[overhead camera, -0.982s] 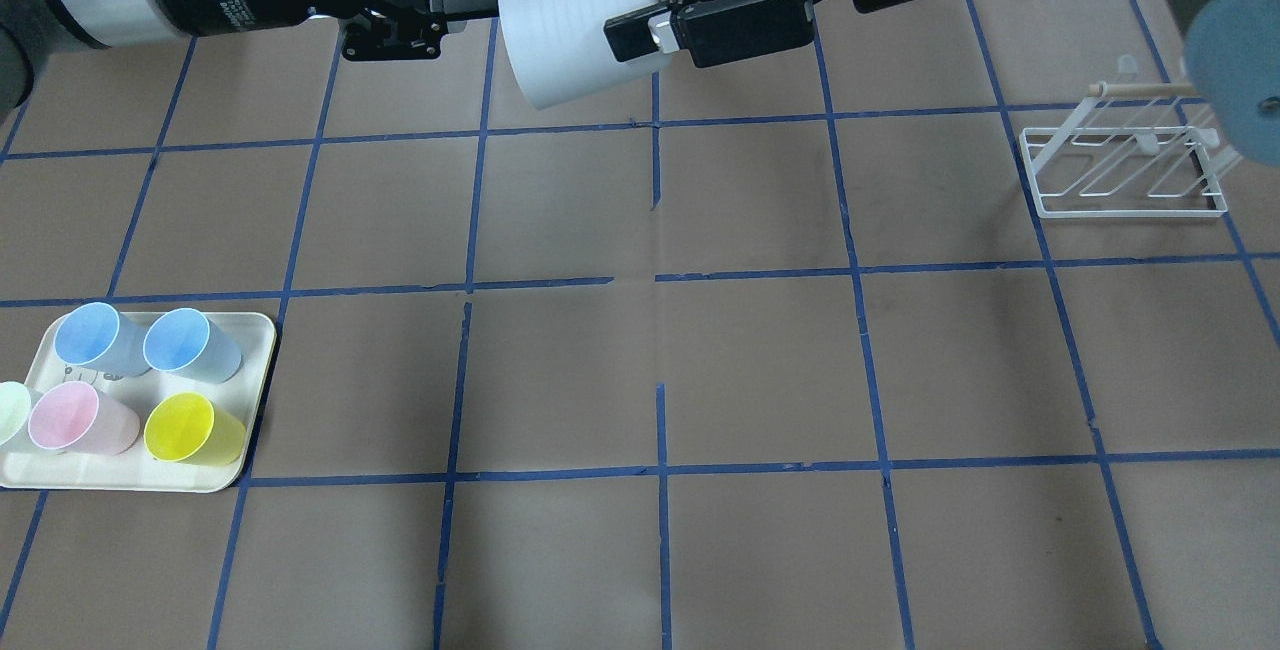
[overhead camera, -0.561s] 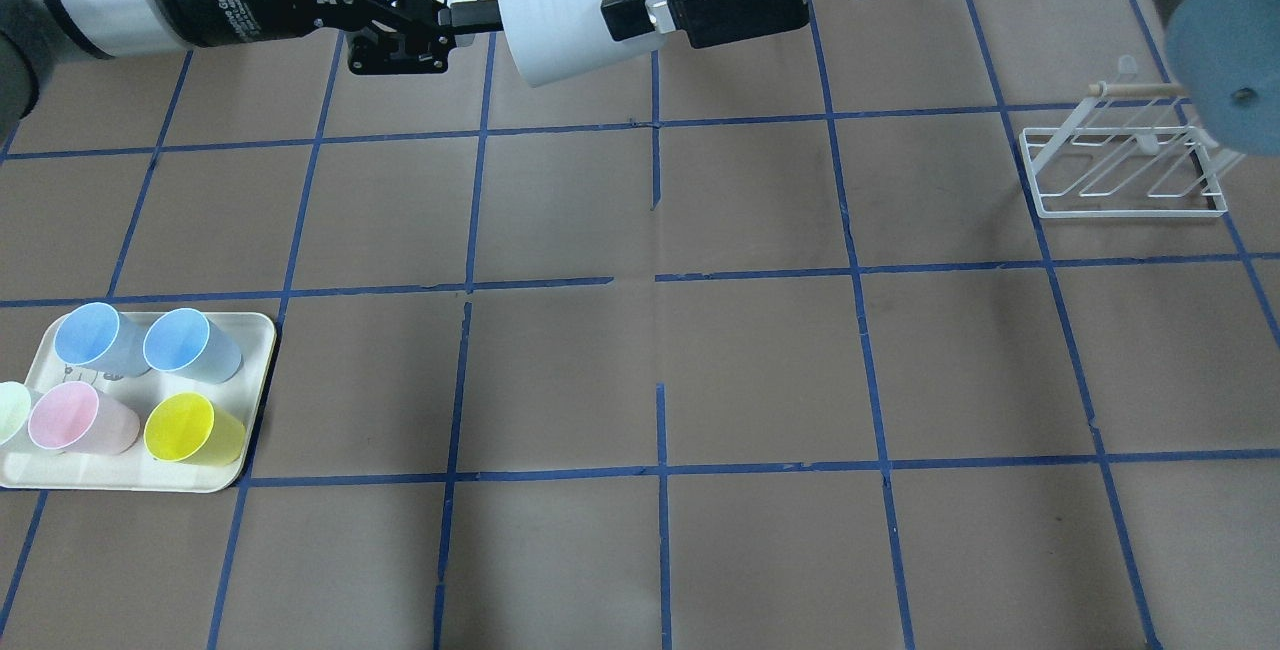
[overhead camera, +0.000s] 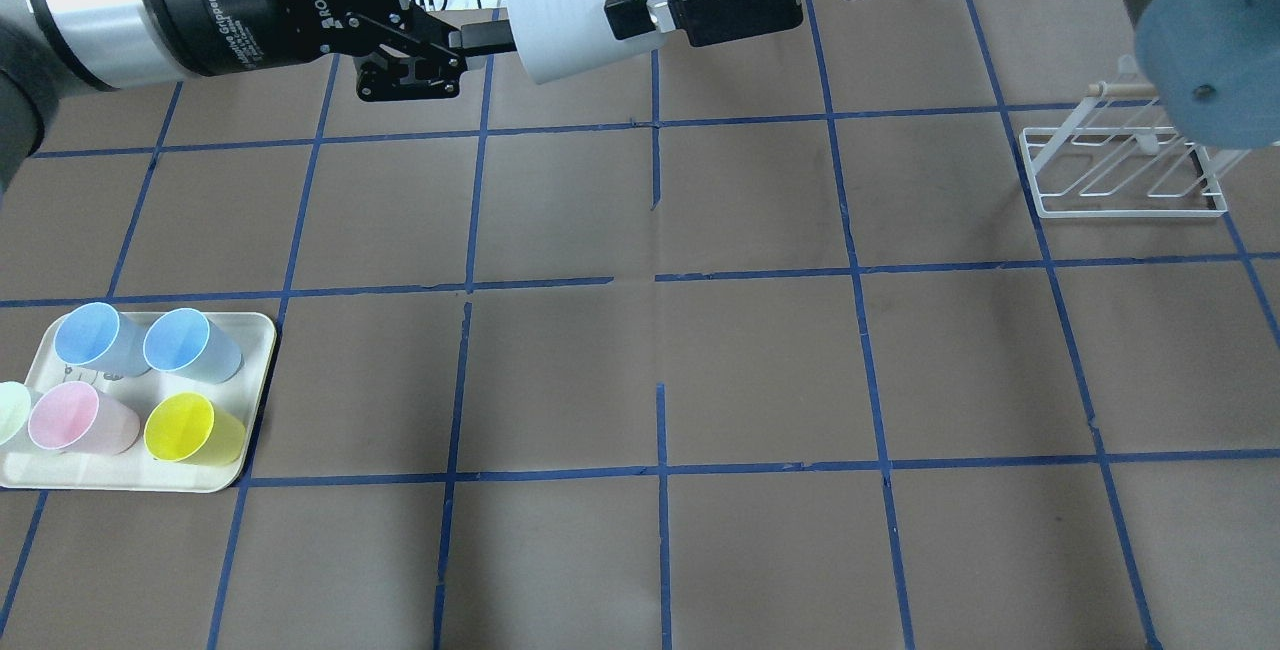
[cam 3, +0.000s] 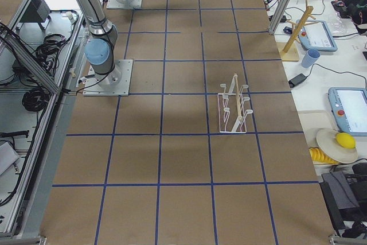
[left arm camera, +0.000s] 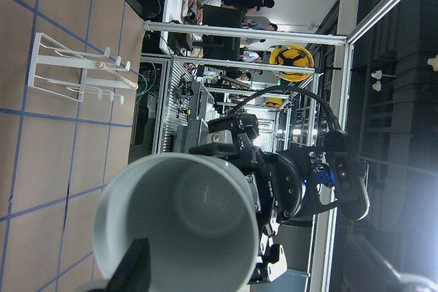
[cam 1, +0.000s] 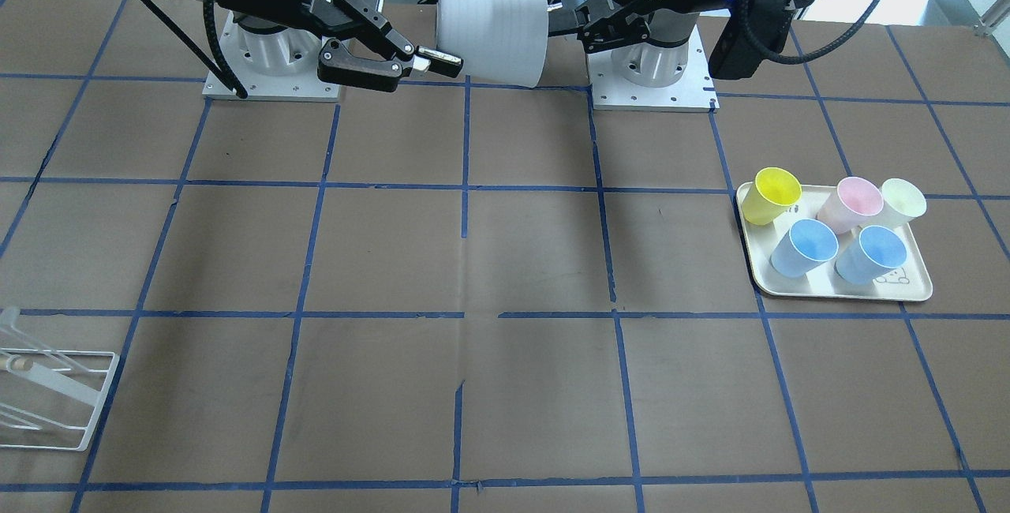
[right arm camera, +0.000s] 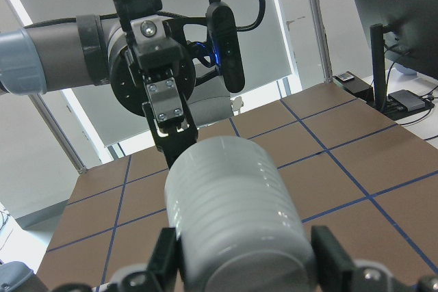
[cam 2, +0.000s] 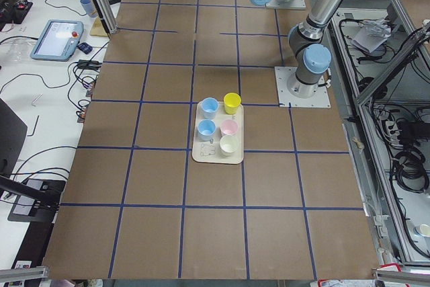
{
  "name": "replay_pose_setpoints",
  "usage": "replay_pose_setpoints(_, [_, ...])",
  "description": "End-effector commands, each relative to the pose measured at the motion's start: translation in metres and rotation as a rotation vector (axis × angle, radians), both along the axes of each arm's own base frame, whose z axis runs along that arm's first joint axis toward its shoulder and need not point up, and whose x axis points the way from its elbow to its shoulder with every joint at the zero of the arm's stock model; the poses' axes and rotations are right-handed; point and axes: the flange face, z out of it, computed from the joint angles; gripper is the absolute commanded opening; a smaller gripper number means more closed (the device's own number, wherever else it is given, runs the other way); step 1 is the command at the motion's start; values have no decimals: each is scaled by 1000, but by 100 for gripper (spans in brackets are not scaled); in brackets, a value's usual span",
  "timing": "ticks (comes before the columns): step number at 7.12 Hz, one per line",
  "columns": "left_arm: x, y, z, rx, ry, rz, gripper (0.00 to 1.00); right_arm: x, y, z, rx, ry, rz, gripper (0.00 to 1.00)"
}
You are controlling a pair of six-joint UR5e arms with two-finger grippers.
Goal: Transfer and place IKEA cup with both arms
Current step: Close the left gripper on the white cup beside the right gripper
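The pale grey IKEA cup (overhead camera: pixel 570 15) hangs on its side high over the table's far middle, its mouth towards my left arm. My right gripper (overhead camera: pixel 632 18) is shut on its closed end, one finger on each side, as the right wrist view (right arm camera: pixel 246 258) and the front view (cam 1: pixel 446 24) show. My left gripper (overhead camera: pixel 488 35) is at the cup's mouth (cam 1: pixel 564 20) and looks open. One of its fingers (left arm camera: pixel 137 264) lies against the rim. The cup's hollow inside (left arm camera: pixel 185 217) faces the left wrist camera.
A cream tray (overhead camera: pixel 200 478) at the near left holds two light-blue cups, a pink (overhead camera: pixel 70 417), a yellow (overhead camera: pixel 190 428) and a pale green cup; it also shows in the front view (cam 1: pixel 907 292). A white wire rack (overhead camera: pixel 1125 175) stands at the far right.
The cup and my right gripper have shifted slightly away together. My left gripper has turned and slid along the cup's rim, staying at the mouth.
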Motion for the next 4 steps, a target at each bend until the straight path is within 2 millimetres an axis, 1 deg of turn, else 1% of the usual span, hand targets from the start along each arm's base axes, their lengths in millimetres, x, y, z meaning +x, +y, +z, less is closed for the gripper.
replay_pose_setpoints(1, [-14,-4,0,-40,0,-31,100,0,1,1,8,0,-3,18])
replay_pose_setpoints(2, [-14,-9,-6,-37,1,-33,100,0,3,4,22,0,-9,18])
replay_pose_setpoints(4, [-13,-17,-13,-35,0,-33,100,0,3,2,34,1,-11,22])
